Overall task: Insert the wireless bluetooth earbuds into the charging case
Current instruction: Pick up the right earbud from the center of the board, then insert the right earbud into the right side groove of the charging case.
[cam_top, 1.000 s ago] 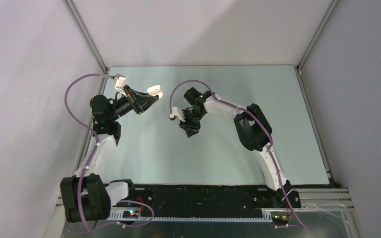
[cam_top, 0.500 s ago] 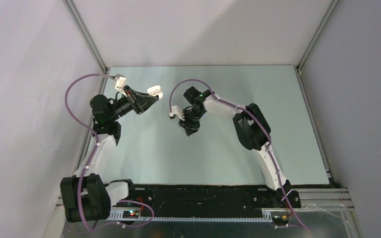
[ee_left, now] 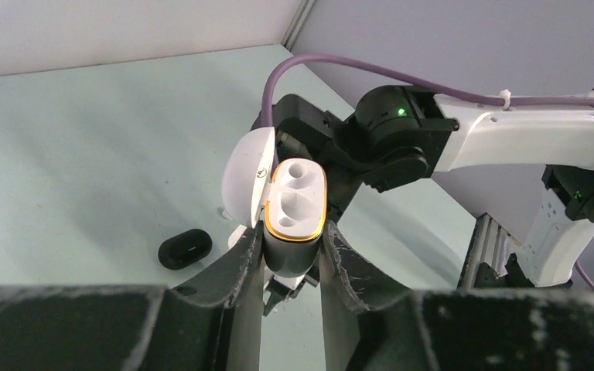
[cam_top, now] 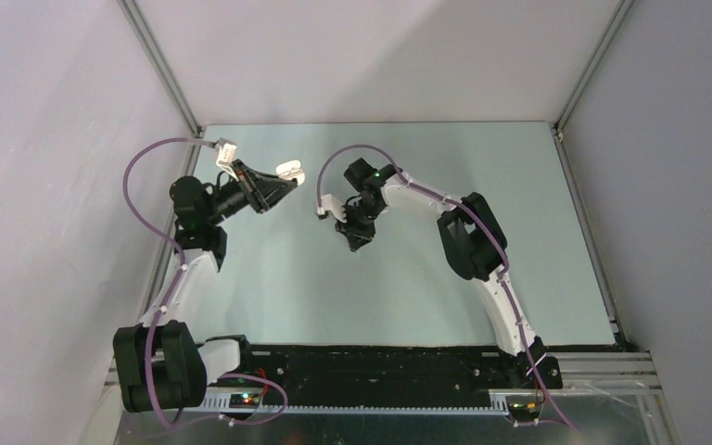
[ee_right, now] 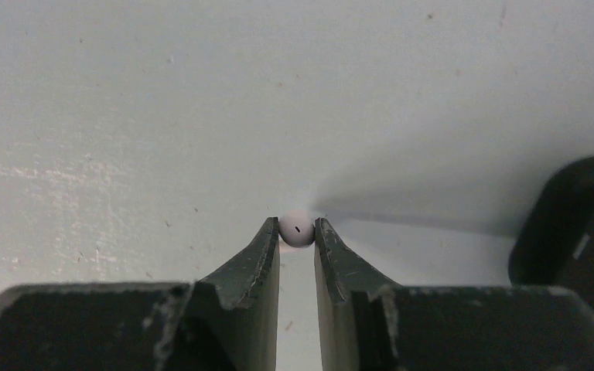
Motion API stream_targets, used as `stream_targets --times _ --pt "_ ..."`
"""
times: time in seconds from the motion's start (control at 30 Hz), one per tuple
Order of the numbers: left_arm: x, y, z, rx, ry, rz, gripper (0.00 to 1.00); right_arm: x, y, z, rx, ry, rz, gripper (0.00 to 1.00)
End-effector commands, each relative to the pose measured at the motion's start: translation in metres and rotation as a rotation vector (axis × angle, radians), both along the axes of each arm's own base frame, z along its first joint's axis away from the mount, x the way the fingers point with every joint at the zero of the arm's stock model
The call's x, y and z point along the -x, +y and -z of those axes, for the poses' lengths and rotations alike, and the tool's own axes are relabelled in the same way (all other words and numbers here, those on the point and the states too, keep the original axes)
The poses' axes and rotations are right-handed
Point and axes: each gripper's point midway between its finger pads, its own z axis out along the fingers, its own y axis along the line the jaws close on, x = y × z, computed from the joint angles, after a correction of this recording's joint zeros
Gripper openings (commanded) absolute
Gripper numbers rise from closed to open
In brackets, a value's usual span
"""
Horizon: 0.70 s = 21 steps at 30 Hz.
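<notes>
My left gripper (ee_left: 292, 241) is shut on the charging case (ee_left: 297, 207) and holds it up off the table. The case's lid (ee_left: 244, 184) is flipped open to the left, and its two white sockets inside a gold rim stand empty. From above, the case (cam_top: 288, 169) shows at the tip of the left gripper (cam_top: 281, 178). My right gripper (ee_right: 297, 229) points down at the table, with one small white earbud (ee_right: 297, 229) pinched between its fingertips. In the top view the right gripper (cam_top: 353, 239) sits right of the case. No other earbud shows clearly.
A black oval pebble-like object (ee_right: 576, 232) lies on the table just behind the right gripper's fingertips. It also shows left of the held case in the left wrist view (ee_left: 185, 250). The right arm's wrist (ee_left: 390, 143) is close behind the case.
The right gripper's fingers have closed in onto the earbud, and its wrist has shifted slightly. The left arm and the case have not moved.
</notes>
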Motion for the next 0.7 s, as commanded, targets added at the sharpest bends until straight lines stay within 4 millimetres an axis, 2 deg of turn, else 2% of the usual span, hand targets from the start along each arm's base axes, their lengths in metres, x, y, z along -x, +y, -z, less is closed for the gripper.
stream_targets --times 0.0,0.03,0.07,0.1,0.13,0.17,0.2,0.23,0.27,0.3,0.33,0.37,0.4,0.43,0.47,0.53,0.57,0.6,0.67 --pt "-0.005 0.002 -0.007 0.003 -0.050 0.006 0.00 -0.018 -0.010 -0.073 -0.065 -0.135 0.049 0.00" --pt "-0.004 0.001 -0.007 0.016 -0.042 0.015 0.00 -0.018 -0.013 -0.077 -0.072 -0.153 0.063 0.00" --pt "-0.006 0.001 -0.010 0.019 -0.070 0.020 0.00 -0.021 -0.017 -0.106 -0.107 -0.217 0.080 0.00" --pt "-0.005 -0.001 -0.011 0.030 -0.066 0.036 0.00 -0.020 -0.021 -0.112 -0.123 -0.237 0.097 0.00" --pt "-0.007 -0.002 -0.014 0.029 -0.102 0.048 0.00 -0.021 -0.026 -0.146 -0.170 -0.310 0.120 0.00" --pt "-0.005 -0.005 -0.016 0.029 -0.106 0.068 0.00 -0.021 -0.028 -0.151 -0.194 -0.338 0.147 0.00" --pt "-0.005 -0.008 -0.018 0.027 -0.127 0.084 0.00 -0.019 -0.035 -0.182 -0.237 -0.408 0.172 0.00" --pt "-0.002 -0.012 -0.021 0.027 -0.137 0.108 0.00 -0.019 -0.036 -0.188 -0.268 -0.435 0.200 0.00" --pt "0.000 -0.014 -0.025 0.025 -0.162 0.117 0.00 -0.015 -0.043 -0.218 -0.312 -0.504 0.231 0.00" --pt "0.003 -0.019 -0.028 0.029 -0.171 0.134 0.00 -0.013 -0.041 -0.225 -0.348 -0.529 0.258 0.00" --pt "0.006 -0.022 -0.033 0.028 -0.202 0.143 0.00 -0.009 -0.048 -0.252 -0.388 -0.594 0.289 0.00" --pt "0.010 -0.028 -0.035 0.039 -0.201 0.164 0.00 -0.003 -0.043 -0.260 -0.421 -0.624 0.292 0.00" --pt "0.013 -0.031 -0.040 0.043 -0.231 0.173 0.00 0.002 -0.049 -0.283 -0.452 -0.684 0.318 0.00" --pt "0.016 -0.035 -0.043 0.055 -0.230 0.185 0.00 0.009 -0.042 -0.295 -0.490 -0.716 0.319 0.00" --pt "0.020 -0.041 -0.048 0.060 -0.255 0.200 0.00 0.013 -0.048 -0.314 -0.516 -0.765 0.351 0.00" --pt "0.032 -0.052 -0.056 0.069 -0.285 0.242 0.00 0.025 -0.043 -0.343 -0.589 -0.825 0.364 0.00" --pt "0.038 -0.059 -0.058 0.072 -0.296 0.266 0.00 0.031 -0.039 -0.349 -0.601 -0.846 0.364 0.00" --pt "0.045 -0.061 -0.061 0.070 -0.317 0.280 0.00 0.036 -0.038 -0.364 -0.641 -0.882 0.367 0.00" --pt "0.055 -0.067 -0.063 0.080 -0.325 0.303 0.00 0.044 -0.033 -0.373 -0.669 -0.944 0.362 0.00"
